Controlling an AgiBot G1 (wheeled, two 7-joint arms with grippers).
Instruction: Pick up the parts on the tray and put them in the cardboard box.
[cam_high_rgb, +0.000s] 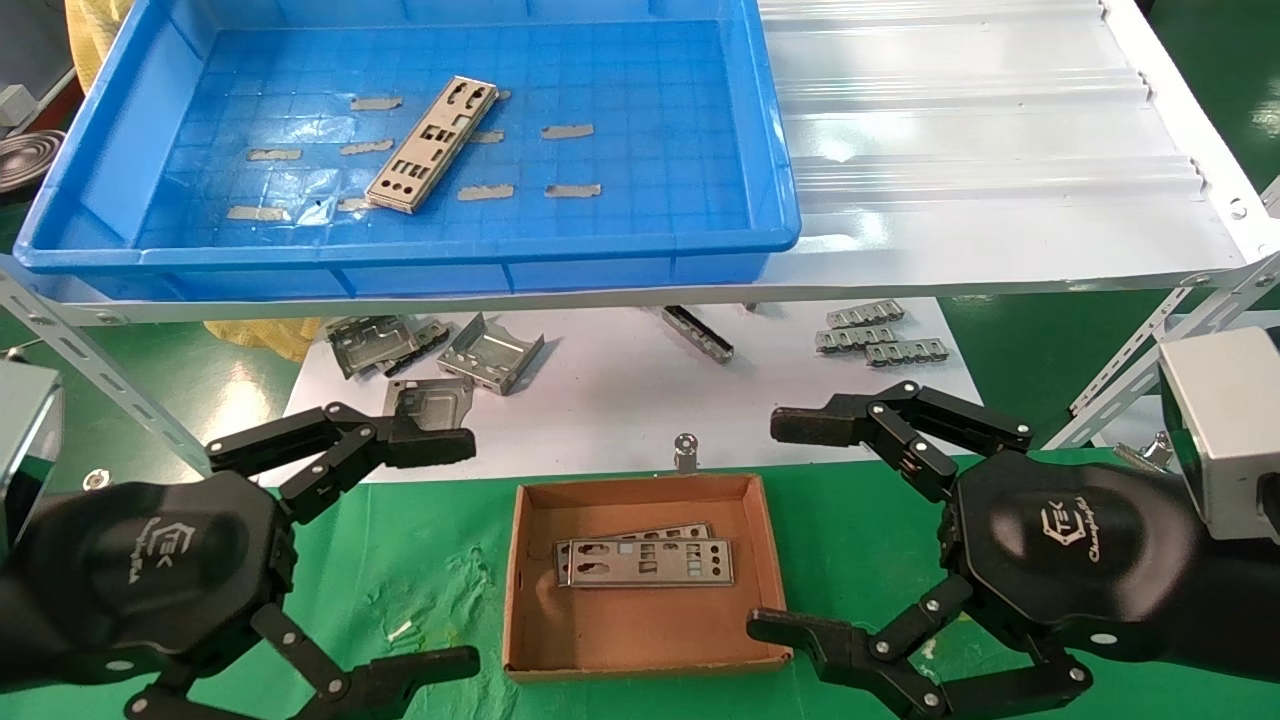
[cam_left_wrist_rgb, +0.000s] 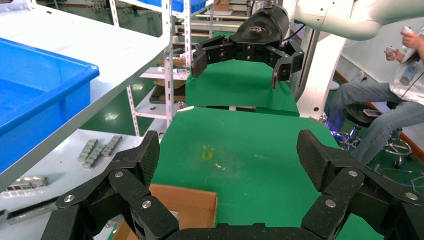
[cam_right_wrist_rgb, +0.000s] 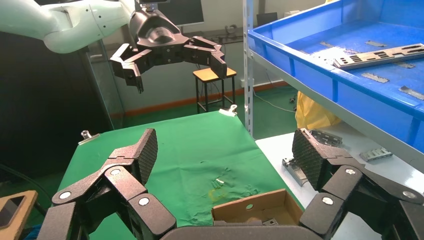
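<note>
one part (cam_high_rgb: 432, 146) is left in the blue tray (cam_high_rgb: 770, 130), lying flat on the grid floor a little toward the tray's left half, its long axis running diagonally from the near left to the far right. the tray sits on the raised white shelf (cam_high_rgb: 980, 130), up and beyond both claws. the left claw (cam_high_rgb: 470, 555) hangs low at the left edge of the green bench (cam_high_rgb: 420, 570), jaws spread wide and holding nothing; the right claw (cam_high_rgb: 775, 525) hangs at the right, jaws likewise wide apart and empty. the cardboard box (cam_high_rgb: 520, 590) sits on the bench between the two claws, and two parts already lie flat inside it (cam_high_rgb: 645, 562), stacked slightly askew with long axes running left to right. the remaining part lies nearer the left arm's side, so that arm looks the shorter reach; it would have to rise over the tray's near wall and turn to close across the plate's narrow width
</note>
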